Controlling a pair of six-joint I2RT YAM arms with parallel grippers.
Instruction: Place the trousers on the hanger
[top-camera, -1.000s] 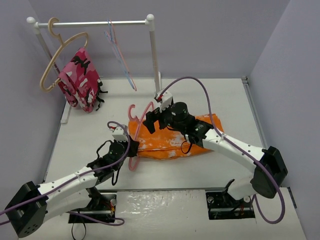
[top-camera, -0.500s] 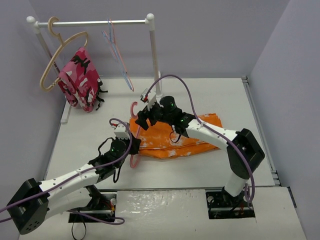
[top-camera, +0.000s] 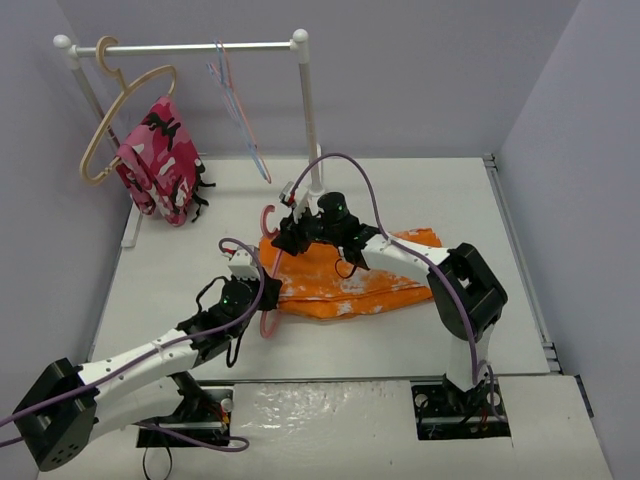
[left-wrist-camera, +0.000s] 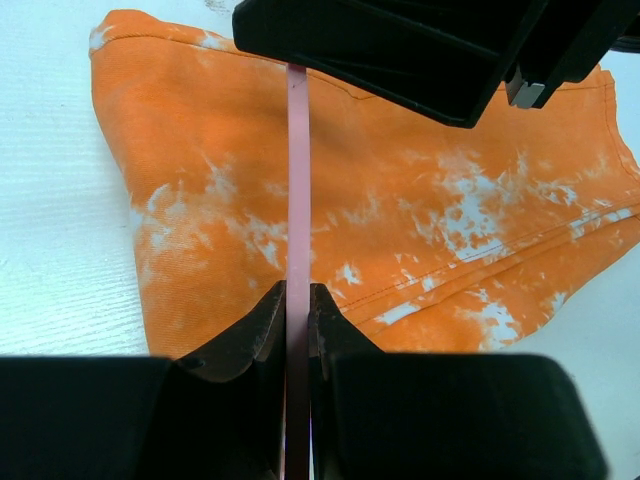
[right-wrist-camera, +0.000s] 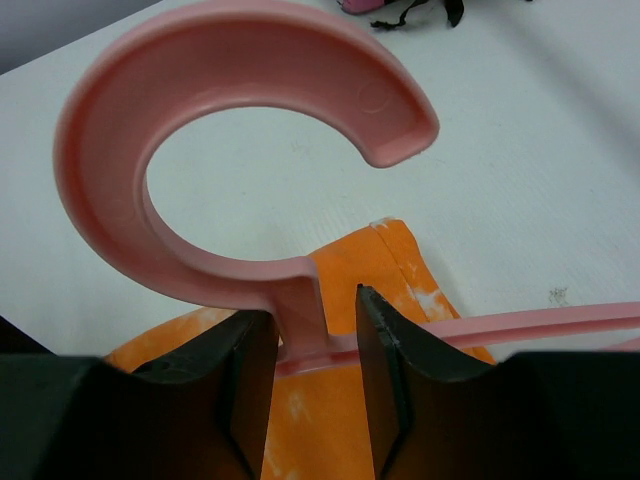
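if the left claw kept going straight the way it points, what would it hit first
Most likely the right claw: its dark body fills the top of the left wrist view, dead ahead along the hanger bar that the left claw pinches. The trousers lie below that line, though depth is hard to judge.

Robot test cell, lab-style: white table (top-camera: 400, 180) boxed in by plain grey walls (top-camera: 420, 70). Two arms bolted at near edge. Small white clothes rail (top-camera: 200, 46) at far left with hangers (top-camera: 125, 110), staged as props.
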